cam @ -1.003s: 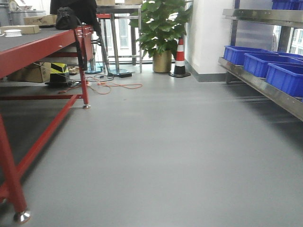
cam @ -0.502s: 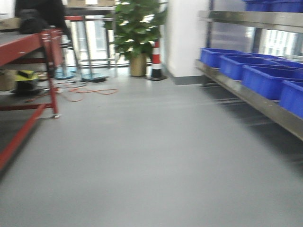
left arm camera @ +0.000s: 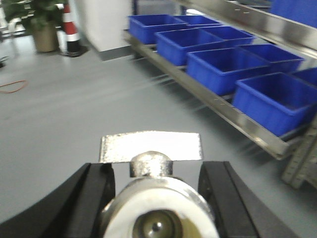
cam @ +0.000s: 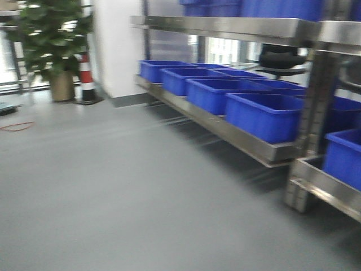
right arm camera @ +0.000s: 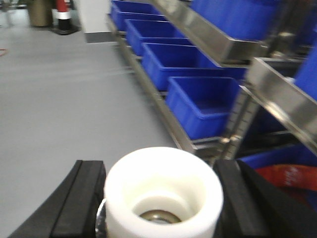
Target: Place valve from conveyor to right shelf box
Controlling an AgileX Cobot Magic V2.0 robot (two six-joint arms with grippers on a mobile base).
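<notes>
The left claw (left arm camera: 159, 191) was closed on a metal valve (left arm camera: 157, 220). Its 2 black fingers (left arm camera: 96, 198) pressed on either side of the round body, and a white ring around the bore faced the camera. A flat bright lever plate (left arm camera: 151, 147) stuck out forward of the fingertips, over the floor. The right claw (right arm camera: 162, 198) was likewise clamped on a white-capped valve (right arm camera: 163, 181). Its thick white collar filled the gap between the fingers, and a metal seat was just visible down the bore. Neither valve touched anything but its claw.

Ahead and to the right of both claws ran the steel shelf (cam: 237, 135) with its row of open-topped blue boxes (cam: 262, 116). From the left claw the nearest blue box (left arm camera: 275, 99) lay forward-right and well apart. From the right claw a blue box (right arm camera: 208, 101) lay forward and slightly right, nearer but not yet under it.

By their look these were solid, stiff parts, probably heavy for their bulk and not fragile. The rounded metal and smooth white plastic would likely be slippery. A hold square across the widest part of the body seemed sounder than the thin lever, which could pivot. Lowered close into a box before release, they should not bounce or roll.
</notes>
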